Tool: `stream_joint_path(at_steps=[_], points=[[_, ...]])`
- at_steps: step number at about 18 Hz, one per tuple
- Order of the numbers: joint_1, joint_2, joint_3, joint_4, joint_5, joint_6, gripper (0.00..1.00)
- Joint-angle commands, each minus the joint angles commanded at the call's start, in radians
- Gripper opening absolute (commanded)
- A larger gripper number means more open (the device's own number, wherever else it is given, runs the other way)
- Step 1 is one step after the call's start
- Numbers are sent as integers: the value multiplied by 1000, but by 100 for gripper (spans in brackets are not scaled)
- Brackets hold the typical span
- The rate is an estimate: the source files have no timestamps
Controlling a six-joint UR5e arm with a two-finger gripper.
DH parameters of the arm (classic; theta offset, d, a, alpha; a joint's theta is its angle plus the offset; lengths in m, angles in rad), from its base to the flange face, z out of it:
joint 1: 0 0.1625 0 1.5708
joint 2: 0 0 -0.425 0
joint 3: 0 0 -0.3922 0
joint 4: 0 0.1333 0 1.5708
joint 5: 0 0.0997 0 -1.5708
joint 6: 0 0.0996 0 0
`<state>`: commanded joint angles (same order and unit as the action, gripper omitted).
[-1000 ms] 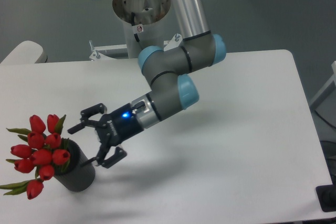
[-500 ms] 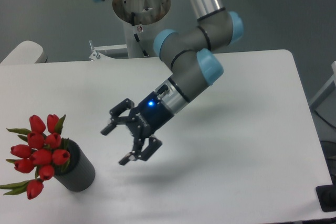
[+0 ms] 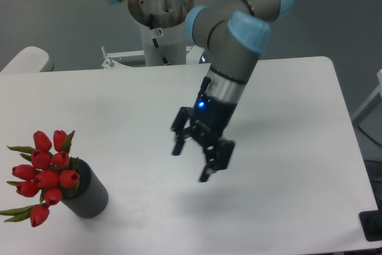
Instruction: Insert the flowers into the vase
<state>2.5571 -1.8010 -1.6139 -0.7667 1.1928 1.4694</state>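
Flowers (image 3: 45, 171) sit in the vase (image 3: 88, 194), seemingly tilted, well apart from the wide-open, empty gripper (image 3: 192, 162).

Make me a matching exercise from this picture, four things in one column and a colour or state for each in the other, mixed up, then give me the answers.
Things:
1. flowers
2. vase
3. gripper
4. table

Descriptions:
A. white, flat
B. open, holding nothing, above the middle of the table
C. red heads, standing in the vase
D. dark grey, ribbed, near the table's left front corner

Pairs: 1-C, 2-D, 3-B, 4-A
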Motion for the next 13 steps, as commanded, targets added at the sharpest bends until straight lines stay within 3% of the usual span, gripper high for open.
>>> stream_joint_path(at_steps=[3, 7, 9, 13], points=[[-2, 2, 86, -129, 178, 93, 100], [5, 15, 224, -372, 252, 187, 100], [6, 17, 246, -416, 266, 207, 100], [0, 29, 235, -417, 281, 206, 100]])
